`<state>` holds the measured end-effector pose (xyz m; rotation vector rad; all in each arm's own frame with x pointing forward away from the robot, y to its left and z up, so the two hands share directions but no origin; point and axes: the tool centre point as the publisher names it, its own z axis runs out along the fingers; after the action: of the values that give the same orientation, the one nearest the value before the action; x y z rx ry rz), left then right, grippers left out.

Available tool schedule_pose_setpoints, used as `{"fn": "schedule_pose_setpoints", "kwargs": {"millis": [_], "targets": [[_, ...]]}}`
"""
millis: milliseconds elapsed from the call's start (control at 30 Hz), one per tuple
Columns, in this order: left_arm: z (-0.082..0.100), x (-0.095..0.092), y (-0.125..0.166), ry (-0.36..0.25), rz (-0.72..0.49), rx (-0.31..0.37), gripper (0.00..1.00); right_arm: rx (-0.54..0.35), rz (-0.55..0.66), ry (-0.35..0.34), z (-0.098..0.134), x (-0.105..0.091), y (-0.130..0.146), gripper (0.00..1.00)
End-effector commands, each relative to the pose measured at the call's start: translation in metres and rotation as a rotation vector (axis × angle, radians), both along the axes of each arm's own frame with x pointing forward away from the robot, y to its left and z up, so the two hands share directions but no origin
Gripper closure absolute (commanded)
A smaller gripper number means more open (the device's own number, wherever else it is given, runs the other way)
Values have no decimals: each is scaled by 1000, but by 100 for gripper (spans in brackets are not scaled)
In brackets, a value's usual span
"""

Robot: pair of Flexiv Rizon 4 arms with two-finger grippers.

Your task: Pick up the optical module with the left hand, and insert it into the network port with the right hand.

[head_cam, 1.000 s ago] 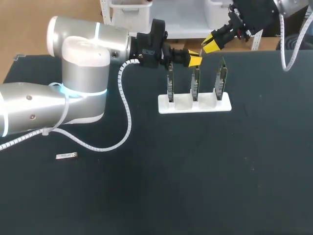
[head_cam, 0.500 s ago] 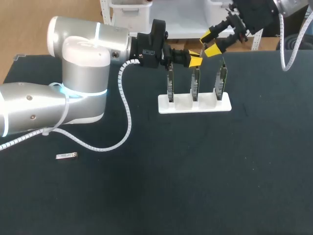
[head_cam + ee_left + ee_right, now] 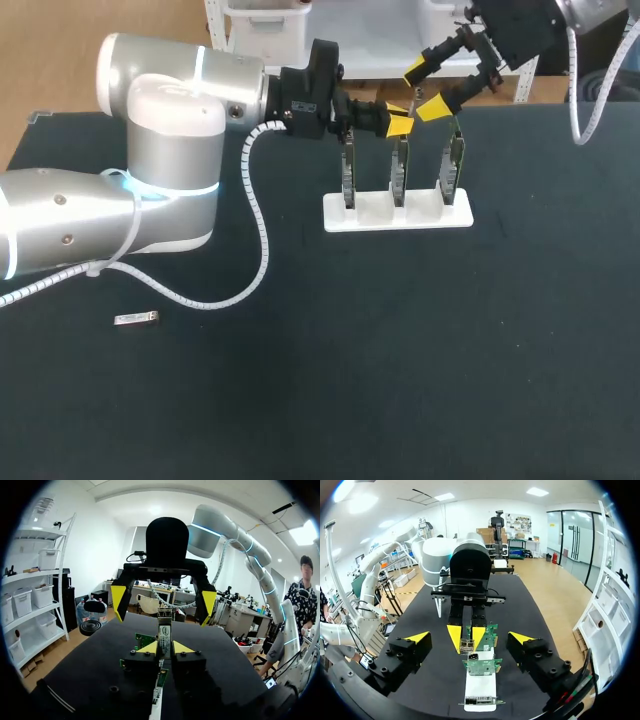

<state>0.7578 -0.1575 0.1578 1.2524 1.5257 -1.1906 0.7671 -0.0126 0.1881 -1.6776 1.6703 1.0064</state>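
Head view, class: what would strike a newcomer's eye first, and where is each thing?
The left gripper, shut on a small silver optical module, hangs over the white rack of three upright green circuit boards. Facing it, the right gripper stands wide open above the rack's far side. Another small silver piece lies alone toward the table's left.

A rack (image 3: 397,215) holding three upright circuit boards (image 3: 455,165) stands near the bench's (image 3: 400,380) far edge. An optical module (image 3: 136,319) lies near its left edge.
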Motion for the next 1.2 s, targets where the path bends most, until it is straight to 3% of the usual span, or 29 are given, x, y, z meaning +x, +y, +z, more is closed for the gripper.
{"fn": "schedule_pose_setpoints", "kwargs": {"millis": [33, 500, 533, 600, 1200], "targets": [[0, 1, 0, 0, -1, 1, 100, -2, -2, 0, 0, -1, 1, 0], [0, 1, 0, 0, -1, 1, 100, -5, 2, 2, -1, 2, 2, 0], [0, 1, 0, 0, -1, 1, 100, -5, 3, 2, -1, 2, 2, 57], [0, 1, 0, 0, -1, 1, 100, -6, 3, 1, -1, 2, 3, 100], [0, 1, 0, 0, -1, 1, 100, -17, -8, -2, -1, 4, 0, 100]]}}
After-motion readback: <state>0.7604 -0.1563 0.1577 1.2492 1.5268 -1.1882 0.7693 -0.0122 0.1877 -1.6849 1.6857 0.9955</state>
